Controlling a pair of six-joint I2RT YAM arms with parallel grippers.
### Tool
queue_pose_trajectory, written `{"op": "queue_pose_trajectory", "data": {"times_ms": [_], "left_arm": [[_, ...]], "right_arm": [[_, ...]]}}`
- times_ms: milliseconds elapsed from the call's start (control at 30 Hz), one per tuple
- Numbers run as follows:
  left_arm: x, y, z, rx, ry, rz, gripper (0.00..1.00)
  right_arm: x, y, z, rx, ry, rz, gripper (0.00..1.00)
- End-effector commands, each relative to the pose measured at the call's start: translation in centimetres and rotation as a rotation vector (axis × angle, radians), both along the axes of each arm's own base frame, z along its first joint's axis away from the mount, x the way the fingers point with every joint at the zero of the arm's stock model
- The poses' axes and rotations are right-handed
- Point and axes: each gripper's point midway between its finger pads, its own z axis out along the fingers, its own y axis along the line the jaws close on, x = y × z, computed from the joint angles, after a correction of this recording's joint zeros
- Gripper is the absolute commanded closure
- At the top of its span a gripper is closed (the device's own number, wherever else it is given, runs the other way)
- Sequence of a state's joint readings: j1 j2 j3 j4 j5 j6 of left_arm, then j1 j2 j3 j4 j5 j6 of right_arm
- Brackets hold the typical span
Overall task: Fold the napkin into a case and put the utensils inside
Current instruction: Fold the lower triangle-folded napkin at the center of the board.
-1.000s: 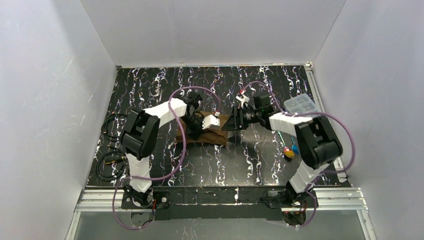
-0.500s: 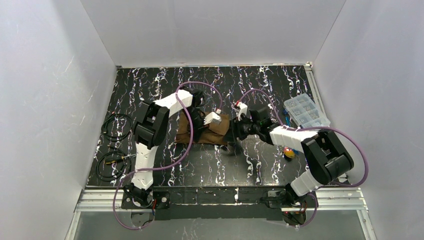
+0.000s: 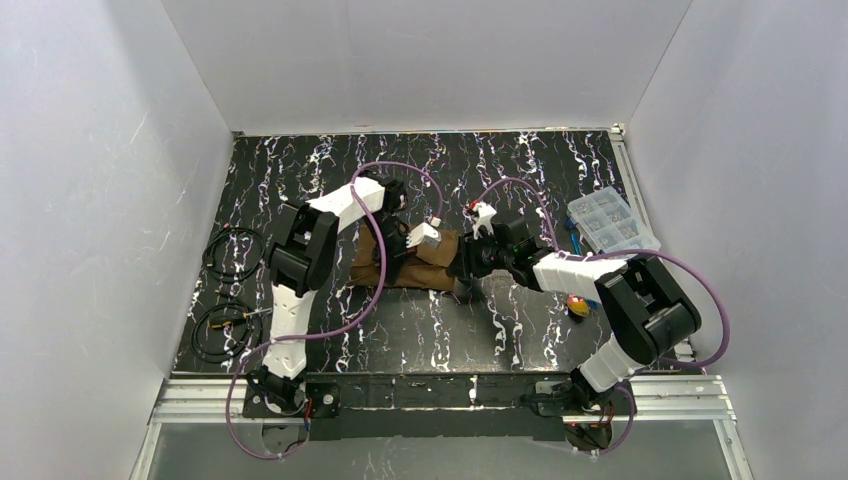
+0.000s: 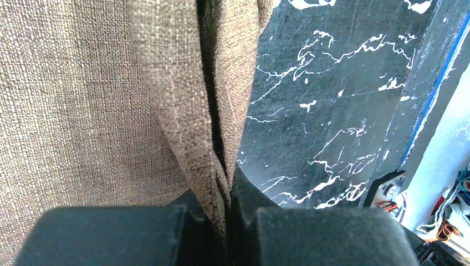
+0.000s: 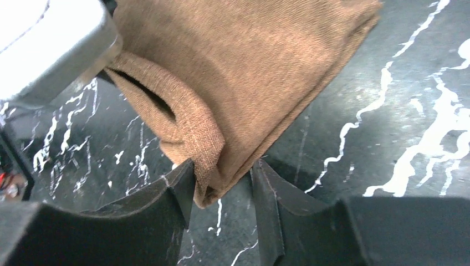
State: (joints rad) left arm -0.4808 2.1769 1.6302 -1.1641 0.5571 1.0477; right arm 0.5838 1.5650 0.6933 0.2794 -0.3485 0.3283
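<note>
Your folded napkin lies mid-table, its long axis running left to right. Your left gripper is clamped on a raised fold of it. Your right gripper straddles the right-end corner; whether it's pinching yet, I can't tell. Since a second ago that arm has swung in toward the corner.

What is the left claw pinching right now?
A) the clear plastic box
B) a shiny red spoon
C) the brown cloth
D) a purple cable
C: in the left wrist view, the left claw is shut tight on a raised fold of the brown napkin, with the cloth squeezed between its two black fingers.
</note>
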Motion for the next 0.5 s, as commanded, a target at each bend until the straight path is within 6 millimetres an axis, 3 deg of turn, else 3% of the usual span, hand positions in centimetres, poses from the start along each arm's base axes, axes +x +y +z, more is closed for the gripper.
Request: {"op": "queue_pose_trajectory", "data": {"times_ms": [0, 267, 333, 467], "left_arm": [[-0.4, -0.1, 0.4, 0.001, 0.033, -0.008, 1.0], [0.3, -0.5, 0.6, 0.007, 0.032, 0.016, 0.99], [0.5, -0.7, 0.6, 0.014, 0.038, 0.027, 0.99], [0.5, -0.5, 0.4, 0.036, 0.064, 0.026, 0.99]], "right_arm": [[3.1, -0.9, 1.1, -0.035, -0.089, -0.14, 0.49], [3.3, -0.4, 1.6, -0.024, -0.116, -0.133, 0.49], [3.4, -0.7, 3.2, -0.009, -0.172, -0.14, 0.48], [2.8, -0.2, 8.2, 0.142, -0.313, -0.111, 0.48]]}}
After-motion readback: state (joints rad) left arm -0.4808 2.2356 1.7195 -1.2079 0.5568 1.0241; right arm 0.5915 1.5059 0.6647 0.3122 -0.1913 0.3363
